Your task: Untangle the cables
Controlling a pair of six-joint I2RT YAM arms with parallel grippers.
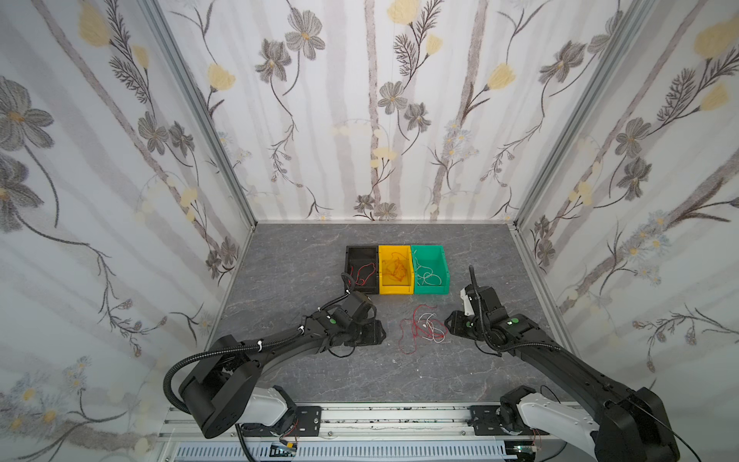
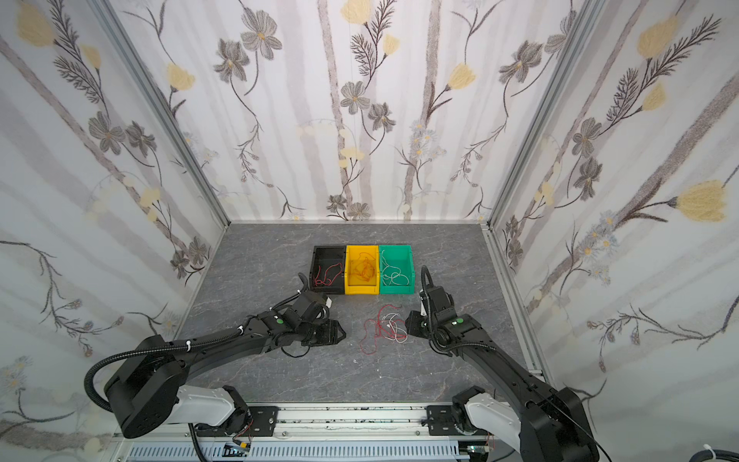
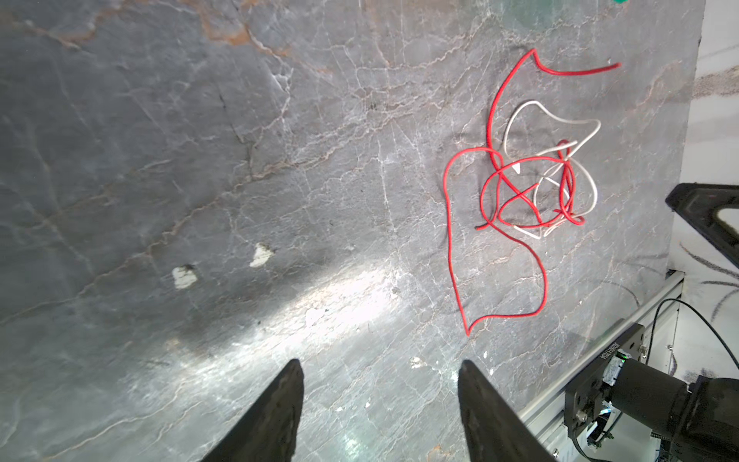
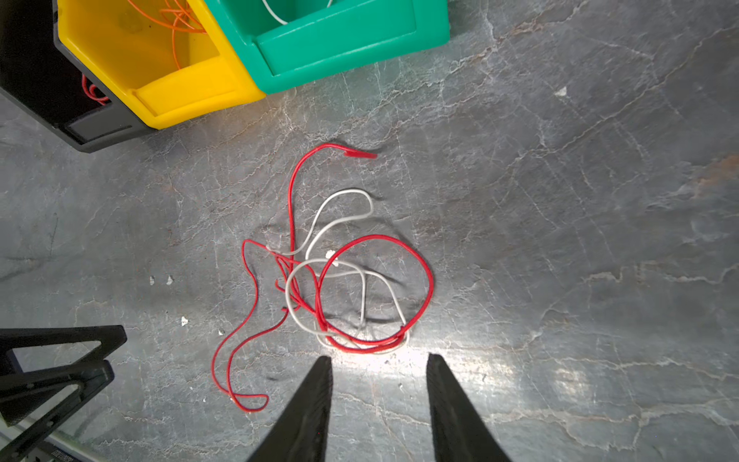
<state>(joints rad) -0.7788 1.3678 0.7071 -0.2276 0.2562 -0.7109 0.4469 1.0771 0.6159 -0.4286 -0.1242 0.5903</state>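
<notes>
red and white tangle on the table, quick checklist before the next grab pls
1. Left gripper open, nothing between its fingers: ok.
2. Right gripper open, nothing between its fingers: ok.
3. Tangle lies on the table between the two grippers: ok.
4. Red strands and white strands separated: not ok, intertwined.
5. Free red end sticks out on the side nearest the green bin: ok.
6. Which strand lies on top at each crossing: cannot tell.

Orange cables and yellow bin (green bin too) partly beyond right wrist view's edge
</notes>
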